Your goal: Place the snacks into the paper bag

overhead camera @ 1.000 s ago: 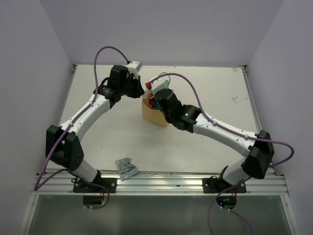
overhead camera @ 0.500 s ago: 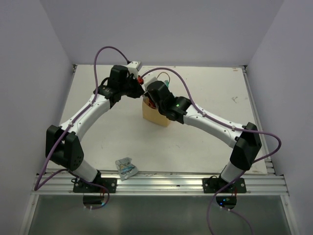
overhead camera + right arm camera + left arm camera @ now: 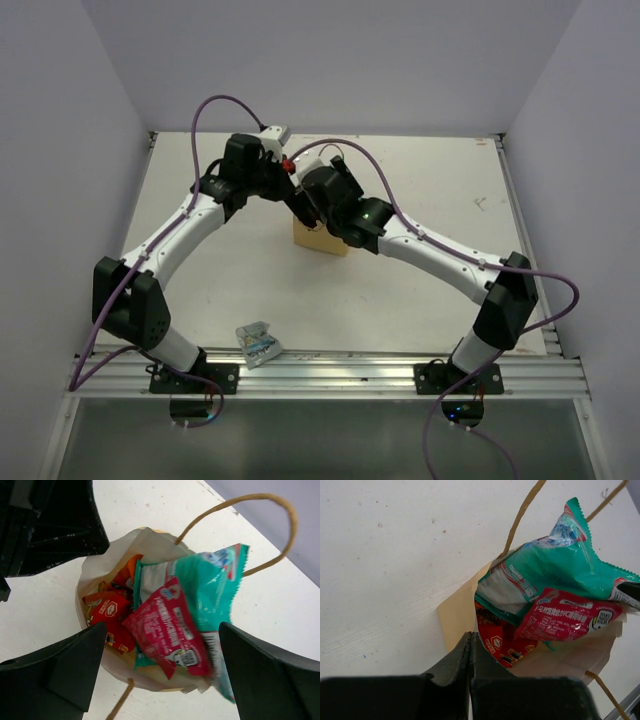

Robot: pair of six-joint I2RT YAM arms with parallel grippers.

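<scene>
Snacks (image 3: 167, 627) mostly in paper bag (image 3: 107, 550) | right jaws wide apart over mouth, left jaws together at rim | next: grab silver-grey packet (image 3: 258, 343) off near desk (image 3: 420, 300) edge, probably

Teal packet (image 3: 200, 580), pink packet (image 3: 167, 630) in paper bag (image 3: 92, 572)

You've got a white table (image 3: 430, 190) here: the paper bag (image 3: 320, 241) stands upright mid-table, and a small silver-grey packet (image 3: 258, 343) lies at its near edge.
</scene>
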